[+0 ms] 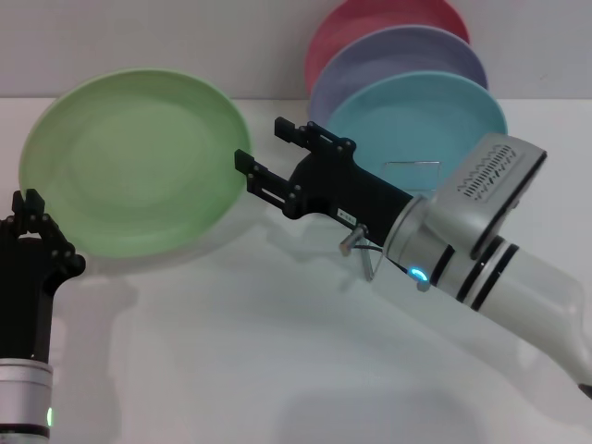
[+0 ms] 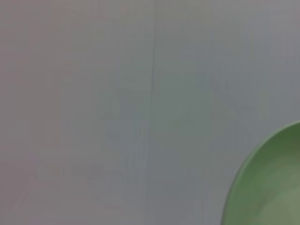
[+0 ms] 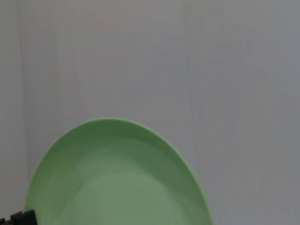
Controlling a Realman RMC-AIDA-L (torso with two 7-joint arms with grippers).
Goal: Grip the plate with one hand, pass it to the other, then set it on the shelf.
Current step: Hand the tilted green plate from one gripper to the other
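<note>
Starting nearest the camera, the left tool (image 1: 35,215) stands at the near left of the white counter (image 1: 240,351), its black fingers (image 1: 61,252) rising to the near-left rim of the plate (image 1: 134,159); the head view suggests it is holding that rim, but whether the fingers are pressed on it cannot be told. The plate hangs tilted, face toward the robot, above the counter's left half. To its right, the right tool (image 1: 261,159) reaches in from the right with its two fingers spread, their tips just beside the plate's right rim and not yet around it. The plate therefore lies leftward of the right tool, along its pointing line. Farthest back, behind the right arm, the shelf (image 1: 407,176) carries turquoise (image 1: 416,116), lavender (image 1: 407,51) and pink (image 1: 370,18) plates standing on edge.
</note>
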